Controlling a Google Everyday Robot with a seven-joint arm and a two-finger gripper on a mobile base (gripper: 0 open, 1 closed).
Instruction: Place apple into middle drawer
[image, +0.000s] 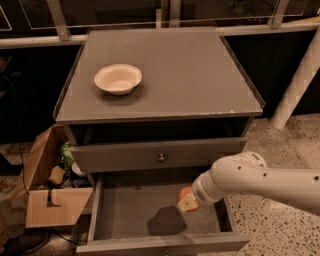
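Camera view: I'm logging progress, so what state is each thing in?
middle drawer: pulled open, floor bare.
gripper: shut on the apple, over the drawer's right side.
apple: held, above the drawer floor.
knob drawer: closed.
white bowl: upright, empty, on the cabinet top.

The small red-orange apple (185, 193) hangs above the right half of the middle drawer (125, 210), clamped in the gripper (188, 201) and clear of the floor. The drawer, a broad shallow grey box with low walls, stands pulled out.
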